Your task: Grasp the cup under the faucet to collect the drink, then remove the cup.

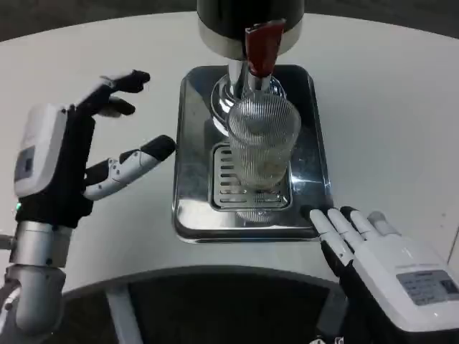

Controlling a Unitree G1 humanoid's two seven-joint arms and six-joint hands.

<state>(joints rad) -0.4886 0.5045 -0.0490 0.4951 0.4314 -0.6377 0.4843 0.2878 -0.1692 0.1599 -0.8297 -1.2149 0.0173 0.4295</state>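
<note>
While both hands' fingers spread apart (holding nothing), ribbed clear cup (263,147) upright under red faucet (261,49)

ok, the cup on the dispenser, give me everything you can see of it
The cup is a clear tumbler with fine vertical ribbing, glass or plastic by its look. It stands upright on the slotted grate of the shiny metal drip tray, directly below the dispenser's red tap lever. Whether it holds liquid I cannot tell through the ribbing. Neither hand touches it: the left hand is open to its left, clear of the tray, and the right hand lies at the tray's near right corner.
</note>
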